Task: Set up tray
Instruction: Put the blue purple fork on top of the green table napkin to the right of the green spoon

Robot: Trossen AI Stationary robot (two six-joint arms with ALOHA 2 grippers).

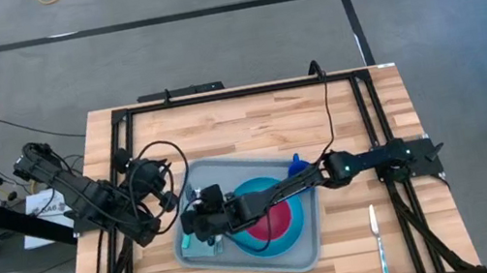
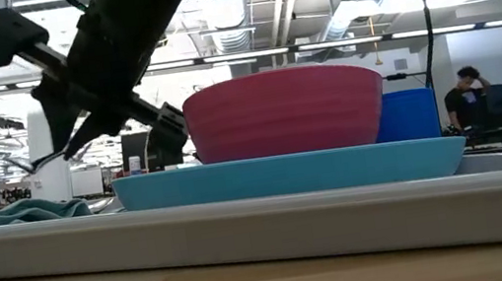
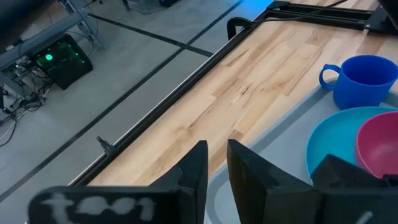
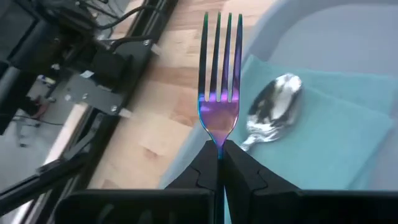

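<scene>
1. Fingers [image 4: 239, 171] of my right gripper [image 4: 219, 163] are pinched on the neck of an iridescent fork [image 4: 219, 81]; I see its tines pointing away from the wrist, over the tray's left rim.
2. Just beside the fork, a silver spoon [image 4: 273, 109] lies on the light-teal napkin [image 4: 323, 134], which sits flat in the left end of the tray.
3. From above, my right gripper [image 1: 199, 217] hangs over that left end of the tray [image 1: 309, 253], with the arm reaching in across the plate from the bench's right side.
4. My left gripper [image 3: 214, 171] waits at the tray's left edge; its two fingers [image 3: 194, 174] stand slightly spread with a narrow gap between them, holding nothing.
5. I have the tray lying on the wooden bench [image 1: 223, 130], in the near middle, turned a little askew.
6. On the tray rests a round blue plate [image 2: 286, 175], and a pink bowl [image 2: 285, 112] stands on it.
7. A blue cup [image 3: 362, 79] stands on the tray just beyond the plate, toward the far rim.
8. A knife [image 1: 377, 238] lies on the bare bench to the right of the tray, apart from it.
9. In the low view, I can see a person [image 2: 468, 93] in the room well behind the bench.
</scene>
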